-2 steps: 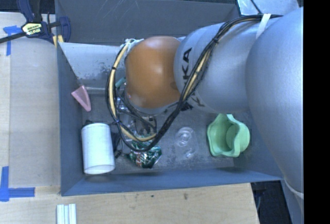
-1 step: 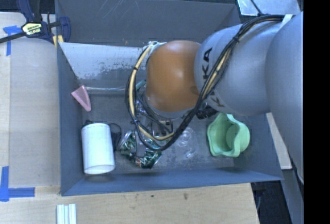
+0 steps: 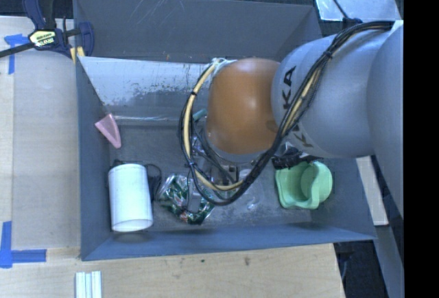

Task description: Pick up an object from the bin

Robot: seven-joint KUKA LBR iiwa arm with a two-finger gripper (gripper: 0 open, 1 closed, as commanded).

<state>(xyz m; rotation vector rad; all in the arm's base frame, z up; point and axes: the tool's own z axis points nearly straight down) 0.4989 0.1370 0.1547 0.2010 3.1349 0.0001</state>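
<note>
Packet (image 3: pixel 180 199), perhaps under arm (image 3: pixel 329 104), near front wall (image 3: pixel 274 238)

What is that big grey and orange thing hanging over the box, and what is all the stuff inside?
That is a robot arm, grey with an orange cover and cables, reaching in from the right to pick something up. The camera looks down on a grey metal bin. In it lie a white cylinder, a pink wedge, a light green plastic cup and a small crumpled green and white packet near the arm's end. The cover hides that end, so I cannot tell whether it holds anything.
</note>
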